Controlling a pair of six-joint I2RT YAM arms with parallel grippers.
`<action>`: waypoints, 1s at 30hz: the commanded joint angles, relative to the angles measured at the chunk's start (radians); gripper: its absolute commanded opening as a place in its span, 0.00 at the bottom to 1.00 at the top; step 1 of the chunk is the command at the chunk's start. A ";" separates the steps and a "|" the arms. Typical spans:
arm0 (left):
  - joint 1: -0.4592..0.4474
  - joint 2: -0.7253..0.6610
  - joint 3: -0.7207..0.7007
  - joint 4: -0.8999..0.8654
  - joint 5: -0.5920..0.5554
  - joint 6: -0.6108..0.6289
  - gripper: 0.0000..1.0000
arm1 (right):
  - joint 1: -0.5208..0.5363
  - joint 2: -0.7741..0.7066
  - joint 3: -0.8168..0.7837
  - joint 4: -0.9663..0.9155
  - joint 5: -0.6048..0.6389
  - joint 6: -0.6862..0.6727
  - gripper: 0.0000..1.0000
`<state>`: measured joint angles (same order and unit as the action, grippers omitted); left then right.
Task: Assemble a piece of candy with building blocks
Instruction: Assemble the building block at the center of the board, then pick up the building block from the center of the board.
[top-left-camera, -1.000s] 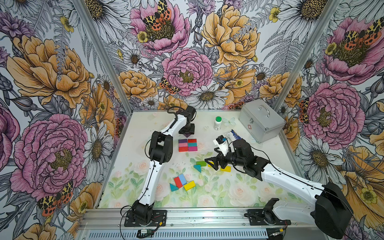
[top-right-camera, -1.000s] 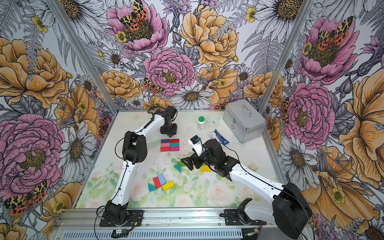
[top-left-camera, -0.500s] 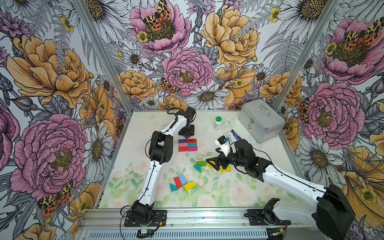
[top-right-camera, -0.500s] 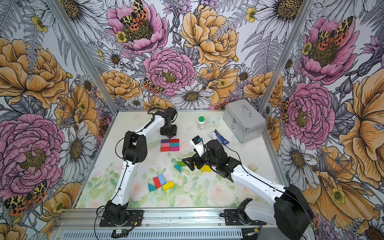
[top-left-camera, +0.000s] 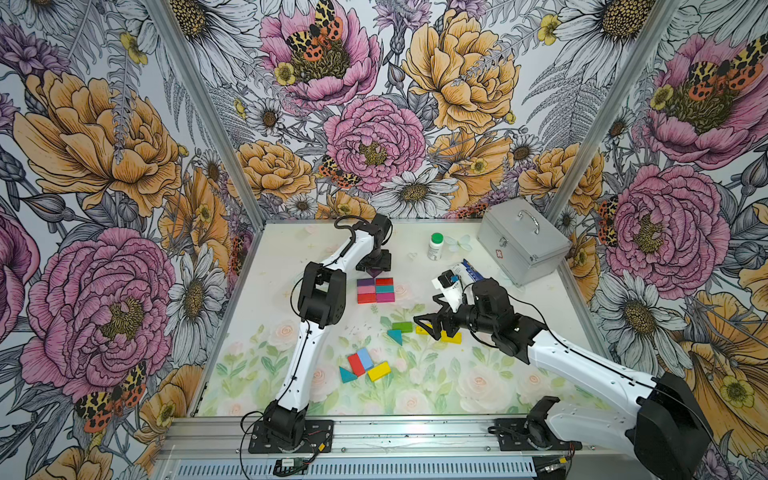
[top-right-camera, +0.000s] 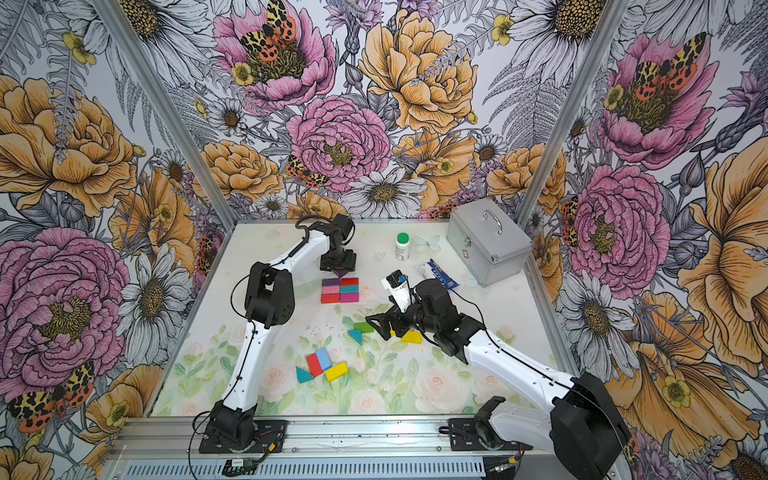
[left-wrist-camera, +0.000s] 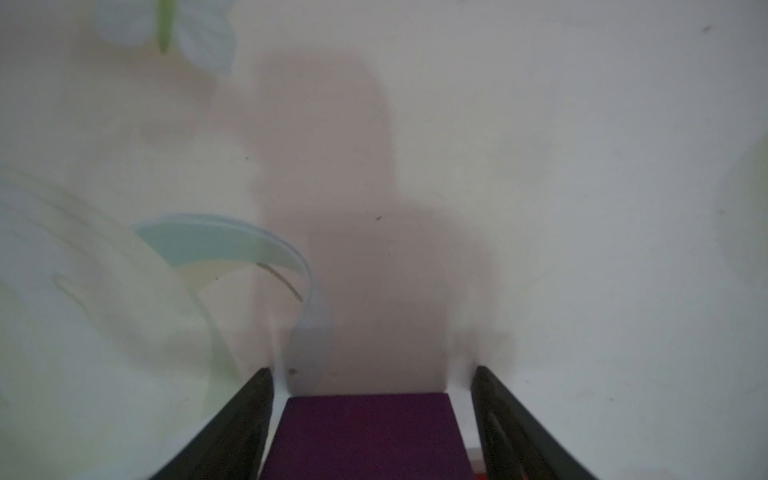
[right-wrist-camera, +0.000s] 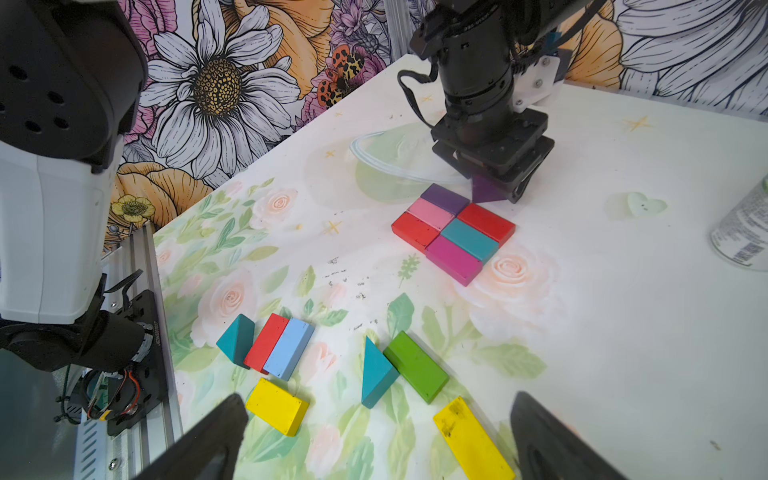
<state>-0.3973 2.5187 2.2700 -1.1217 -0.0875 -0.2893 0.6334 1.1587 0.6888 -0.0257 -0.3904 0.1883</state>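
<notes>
- The left gripper (top-left-camera: 376, 266) pointed straight down at the far edge of the six-block rectangle (top-left-camera: 375, 290), its jaws parted.
- A dark purple triangle (left-wrist-camera: 365, 436) sat between its fingers (left-wrist-camera: 249, 415). In the left wrist view a strip of table showed on either side of it (flanked, not pinched).
- That triangle lay just beside the rectangle's far edge, near the middle seam.
- The rectangle lay flat, with purple, pink and red in one column and red, teal and magenta in the other.
- The right gripper (top-left-camera: 428, 318) was low over the table, its jaws spread wide and holding nothing.
- A long yellow block (right-wrist-camera: 471, 440) lay between its fingertips.
- Just beyond, a green block (right-wrist-camera: 415, 365) touched a teal triangle (right-wrist-camera: 374, 374).
- Nearer the rail, a second teal triangle (top-left-camera: 347, 375), a red block (top-left-camera: 356, 364), a light blue block (top-left-camera: 365, 358) and a short yellow block (top-left-camera: 379, 371) clustered together.
</notes>
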 joint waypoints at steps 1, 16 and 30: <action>0.010 -0.081 0.031 0.002 0.038 0.002 0.77 | -0.009 -0.026 -0.012 -0.013 -0.006 -0.016 1.00; 0.007 -0.674 -0.495 -0.006 0.056 0.114 0.99 | -0.026 -0.036 0.002 -0.161 0.227 0.086 1.00; -0.104 -1.318 -1.325 0.129 0.118 -0.167 0.92 | 0.134 0.013 0.023 -0.220 0.206 0.163 1.00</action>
<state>-0.4706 1.2675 0.9783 -1.0786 -0.0242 -0.3557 0.7334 1.1625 0.6888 -0.2325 -0.1940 0.3256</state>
